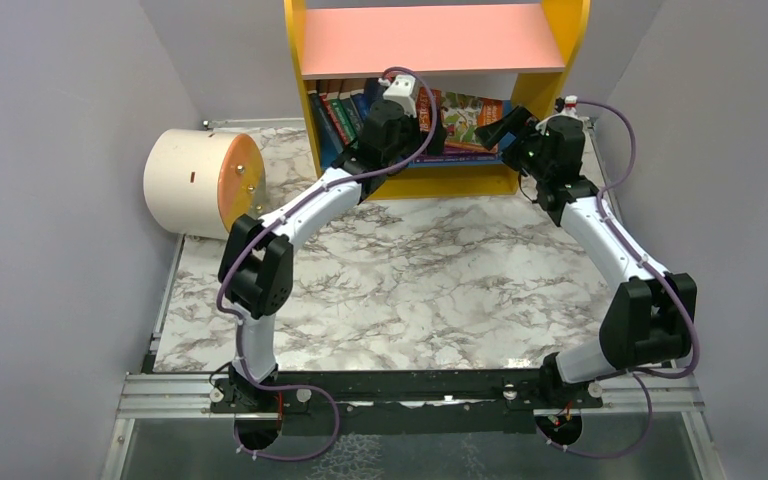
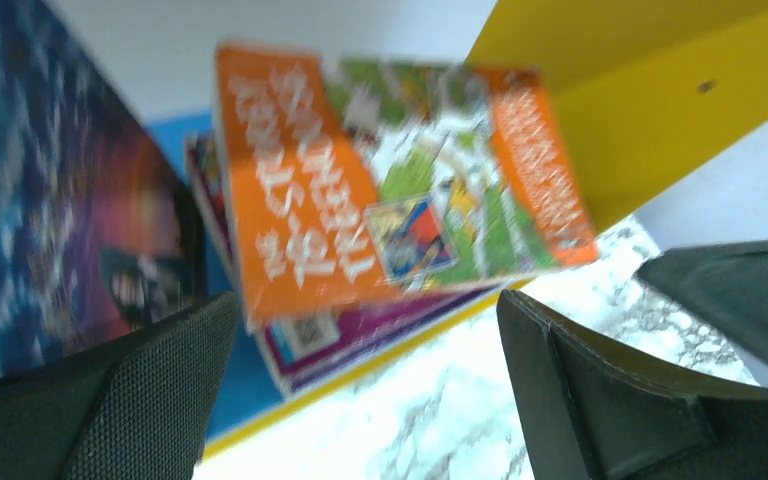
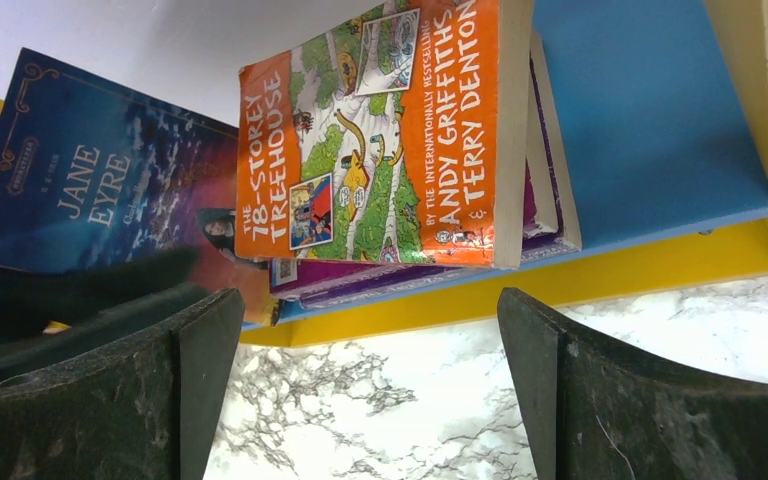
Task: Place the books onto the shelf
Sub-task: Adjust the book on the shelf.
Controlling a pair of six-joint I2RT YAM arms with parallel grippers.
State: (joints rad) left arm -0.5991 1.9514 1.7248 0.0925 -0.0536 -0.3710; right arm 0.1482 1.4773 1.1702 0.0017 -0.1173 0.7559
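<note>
The shelf [image 1: 540, 60] stands at the back, with yellow sides, a pink upper board and a blue lower board [image 3: 640, 130]. Several books [image 1: 350, 110] rest on the lower board. An orange "18-Storey Treehouse" book [image 3: 390, 140] lies on a purple book [image 3: 410, 275]. Beside them leans a dark blue "Jane Eyre" book [image 3: 100, 190]. My left gripper [image 1: 430, 135] is open at the shelf's front edge, and its wrist view shows the orange book [image 2: 390, 180] just beyond its empty jaws [image 2: 370, 400]. My right gripper [image 1: 495, 128] is open and empty [image 3: 370, 390] in front of the same stack.
A cream cylinder with an orange end [image 1: 200, 180] lies at the table's left, beside the shelf. Grey walls close in both sides. The marble tabletop [image 1: 410, 270] stretches between the arms and the shelf. The two grippers are close together at the shelf's front.
</note>
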